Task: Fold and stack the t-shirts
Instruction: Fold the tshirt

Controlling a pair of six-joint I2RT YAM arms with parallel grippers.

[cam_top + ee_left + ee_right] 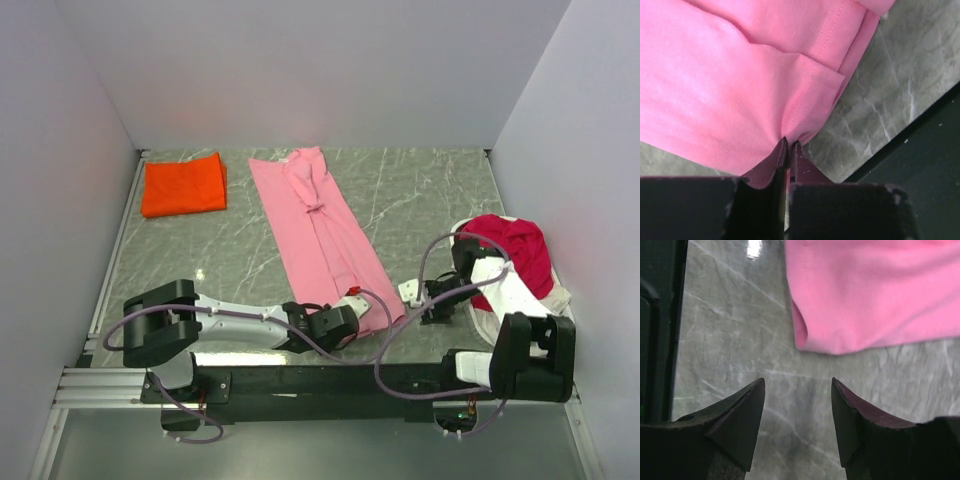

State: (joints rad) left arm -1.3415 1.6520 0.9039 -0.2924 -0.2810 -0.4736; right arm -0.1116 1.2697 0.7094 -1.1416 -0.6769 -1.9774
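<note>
A light pink t-shirt (pixel 318 232) lies folded into a long strip down the middle of the table, collar at the far end. My left gripper (pixel 352 322) is shut on its near hem, and the cloth (pixel 740 85) puckers where the fingertips (pixel 789 143) pinch it. My right gripper (pixel 418 297) stands open just right of that hem, over bare table. In the right wrist view the pink hem corner (pixel 820 335) lies a little beyond the open fingertips (pixel 797 385), untouched. An orange-red t-shirt (pixel 183 185) sits folded square at the far left. A crimson t-shirt (pixel 520 250) lies bunched at the right.
Cream cloth (pixel 555 300) shows under the crimson heap, beside the right arm. White walls close in the grey marble table (pixel 420 190) on three sides. A black rail (pixel 330 380) runs along the near edge.
</note>
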